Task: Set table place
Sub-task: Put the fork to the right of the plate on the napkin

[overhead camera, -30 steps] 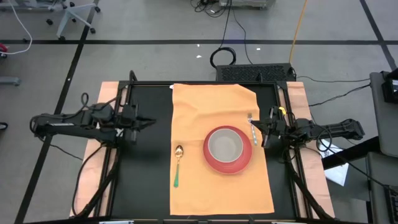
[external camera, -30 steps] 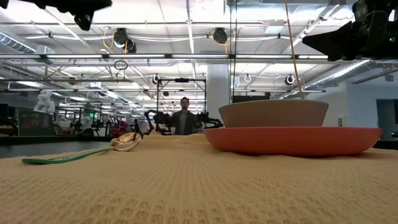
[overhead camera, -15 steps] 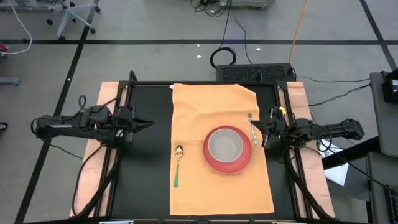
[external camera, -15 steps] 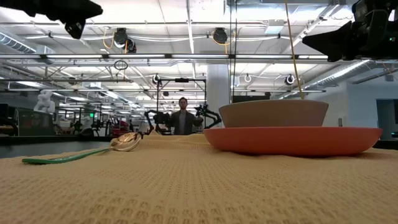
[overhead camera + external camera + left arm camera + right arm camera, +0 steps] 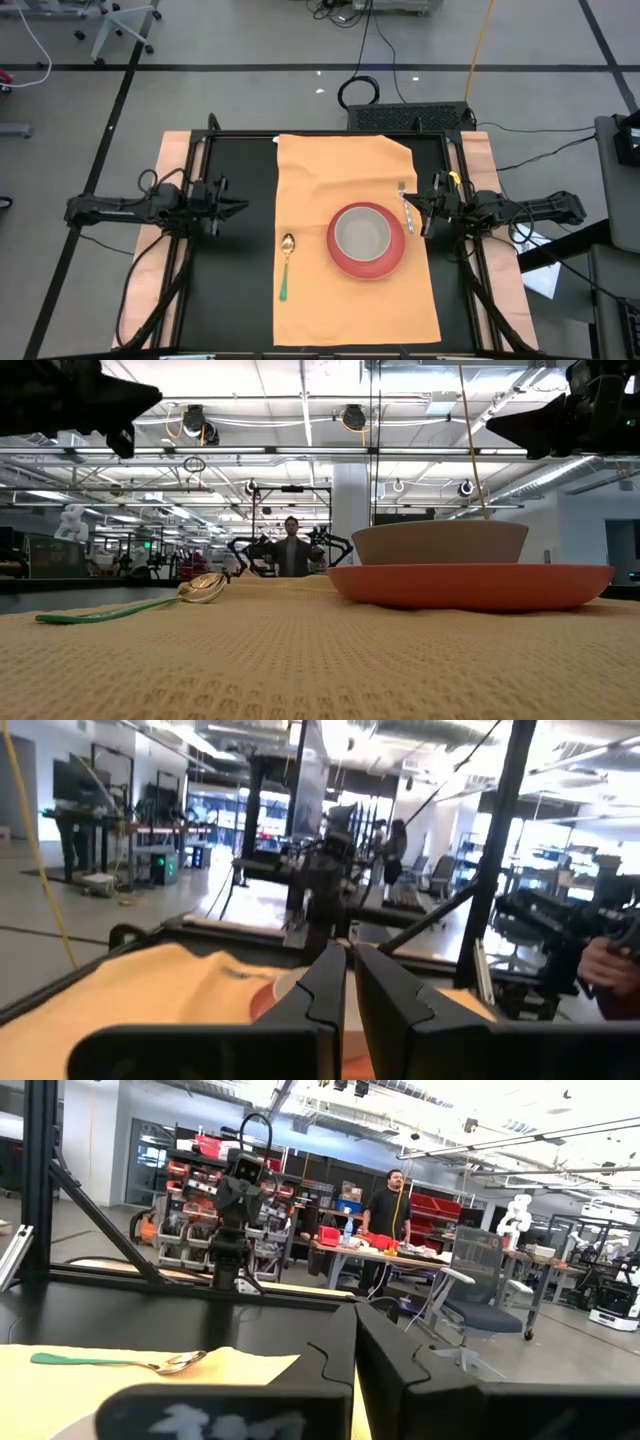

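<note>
The orange-tan cloth mat [image 5: 350, 295] lies flat on the black tabletop, wrinkled at its far end. On it sits a red plate [image 5: 343, 262] with a grey bowl [image 5: 362, 235] inside. A green-handled spoon [image 5: 285, 268] lies left of the plate and a fork [image 5: 405, 207] lies right of it. My left gripper [image 5: 243, 206] hovers shut over the bare tabletop left of the mat. My right gripper [image 5: 416, 212] hangs shut above the mat's right edge, close by the fork. In the low view both arms sit high above the mat [image 5: 300, 660].
Bare black tabletop [image 5: 235, 290] flanks the mat on the left, with a narrow strip on the right. A dark frame rail [image 5: 330, 134] runs along the far edge, and side rails border the table. A person [image 5: 292, 548] stands far off in the room.
My left gripper has come down lower and drifted slightly toward the near edge, staying shut. The right arm, mat, plate, bowl, spoon and fork have kept their places.
</note>
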Controlling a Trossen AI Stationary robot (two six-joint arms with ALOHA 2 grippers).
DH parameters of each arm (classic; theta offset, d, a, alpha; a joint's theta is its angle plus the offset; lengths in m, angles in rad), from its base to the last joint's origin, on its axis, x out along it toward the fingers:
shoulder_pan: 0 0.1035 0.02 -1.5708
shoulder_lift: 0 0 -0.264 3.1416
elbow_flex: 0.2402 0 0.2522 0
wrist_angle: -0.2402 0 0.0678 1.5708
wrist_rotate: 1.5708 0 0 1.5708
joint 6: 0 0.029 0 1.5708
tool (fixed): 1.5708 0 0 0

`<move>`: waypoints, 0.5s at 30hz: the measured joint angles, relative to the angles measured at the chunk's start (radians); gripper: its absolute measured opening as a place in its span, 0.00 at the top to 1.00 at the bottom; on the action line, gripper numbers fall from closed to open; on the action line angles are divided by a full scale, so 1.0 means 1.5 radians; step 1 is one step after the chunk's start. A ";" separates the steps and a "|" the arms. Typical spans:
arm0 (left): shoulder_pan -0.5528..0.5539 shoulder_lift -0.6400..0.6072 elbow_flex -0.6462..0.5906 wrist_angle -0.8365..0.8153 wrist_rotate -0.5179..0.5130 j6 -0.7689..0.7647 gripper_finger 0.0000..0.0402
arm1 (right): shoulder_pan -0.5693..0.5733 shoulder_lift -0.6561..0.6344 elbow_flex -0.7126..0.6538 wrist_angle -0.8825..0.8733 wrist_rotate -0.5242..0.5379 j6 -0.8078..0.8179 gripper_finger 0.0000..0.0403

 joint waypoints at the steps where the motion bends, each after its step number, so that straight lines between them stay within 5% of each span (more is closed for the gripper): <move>1: 0.000 0.000 -0.007 0.000 0.001 0.001 0.92 | 0.000 0.000 0.000 0.000 0.000 0.000 1.00; 9: 0.000 0.000 -0.041 -0.058 0.110 0.087 0.92 | 0.000 0.000 0.000 0.000 0.000 -0.003 1.00; 15: 0.001 0.000 -0.041 -0.112 0.114 0.094 0.92 | 0.000 0.000 0.000 0.000 0.000 -0.006 1.00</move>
